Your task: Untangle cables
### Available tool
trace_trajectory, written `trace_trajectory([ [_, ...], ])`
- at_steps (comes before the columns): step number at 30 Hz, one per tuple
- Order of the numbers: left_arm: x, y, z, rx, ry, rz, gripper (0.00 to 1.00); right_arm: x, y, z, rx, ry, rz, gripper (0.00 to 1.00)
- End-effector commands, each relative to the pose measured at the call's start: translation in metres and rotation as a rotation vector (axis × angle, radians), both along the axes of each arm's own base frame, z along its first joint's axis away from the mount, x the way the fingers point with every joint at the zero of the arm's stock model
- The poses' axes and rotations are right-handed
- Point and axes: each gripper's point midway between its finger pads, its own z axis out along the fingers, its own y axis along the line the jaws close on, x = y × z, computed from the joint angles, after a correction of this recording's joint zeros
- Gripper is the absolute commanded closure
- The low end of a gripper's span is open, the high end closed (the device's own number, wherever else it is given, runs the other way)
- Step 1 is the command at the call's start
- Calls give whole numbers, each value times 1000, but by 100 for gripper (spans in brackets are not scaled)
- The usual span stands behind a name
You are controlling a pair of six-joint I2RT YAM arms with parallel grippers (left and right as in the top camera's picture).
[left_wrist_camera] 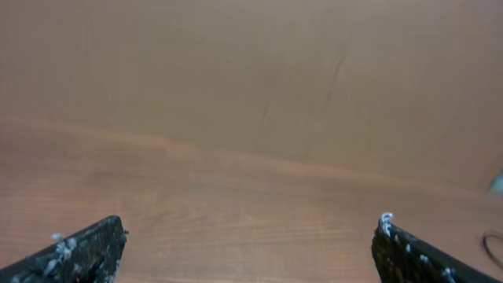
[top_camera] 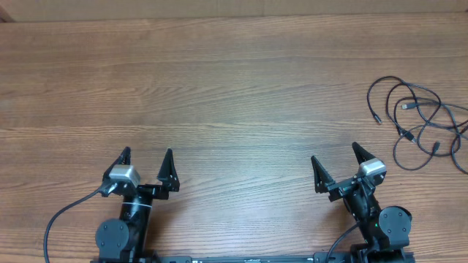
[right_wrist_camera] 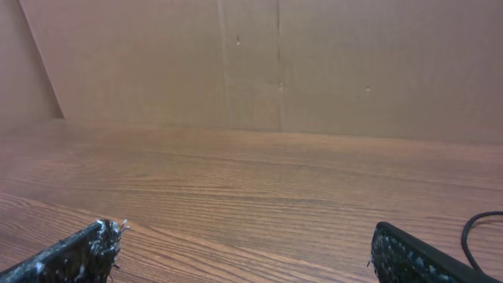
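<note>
The cables point(top_camera: 423, 120) are thin black cords with small plug ends, lying in tangled overlapping loops at the far right of the wooden table. A short loop of one cable shows at the right edge of the right wrist view point(right_wrist_camera: 479, 236). My left gripper point(top_camera: 146, 168) is open and empty near the front left of the table; its view point(left_wrist_camera: 250, 236) shows only bare wood between the fingers. My right gripper point(top_camera: 338, 165) is open and empty near the front right, below and left of the cables; nothing is between its fingers point(right_wrist_camera: 245, 240).
A brown cardboard wall point(right_wrist_camera: 275, 63) stands along the far edge of the table point(top_camera: 219, 88). The thicker black arm cable point(top_camera: 62, 215) curls at the front left beside the left arm base.
</note>
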Motion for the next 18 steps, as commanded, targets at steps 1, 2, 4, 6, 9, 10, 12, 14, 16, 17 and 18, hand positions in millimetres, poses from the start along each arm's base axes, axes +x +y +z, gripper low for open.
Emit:
trace_trajectory([
  [1, 2, 0, 0, 52, -70, 11, 0, 0, 1, -2, -2, -6, 3, 0],
  [2, 2, 0, 3, 73, -103, 13, 0, 0, 1, -2, -2, -6, 3, 0],
  [4, 2, -1, 5, 116, -139, 11, 0, 0, 1, -2, -3, -6, 3, 0],
  [6, 2, -2, 4, 168, -141, 14, 0, 0, 1, -2, -3, -6, 3, 0],
  [9, 4, -2, -8, 202, -97, 13, 1, 0, 1, -2, -2, -6, 3, 0],
  [10, 5, -1, -14, 203, -70, 16, 1, 0, 1, -2, -3, -6, 3, 0],
  [12, 6, -1, -32, 209, 1, 7, 0, 0, 1, -2, -3, -6, 3, 0],
  [14, 5, -5, -50, 214, 70, -20, 0, 0, 1, -2, -3, -6, 3, 0],
  [16, 4, -6, -54, 215, 88, -32, 0, 0, 1, -2, -3, -6, 3, 0],
  [17, 4, -6, -54, 215, 89, -31, 0, 0, 1, -2, -3, -6, 3, 0],
  [18, 4, -6, -54, 215, 89, -31, 1, 0, 1, -2, -2, -6, 3, 0],
])
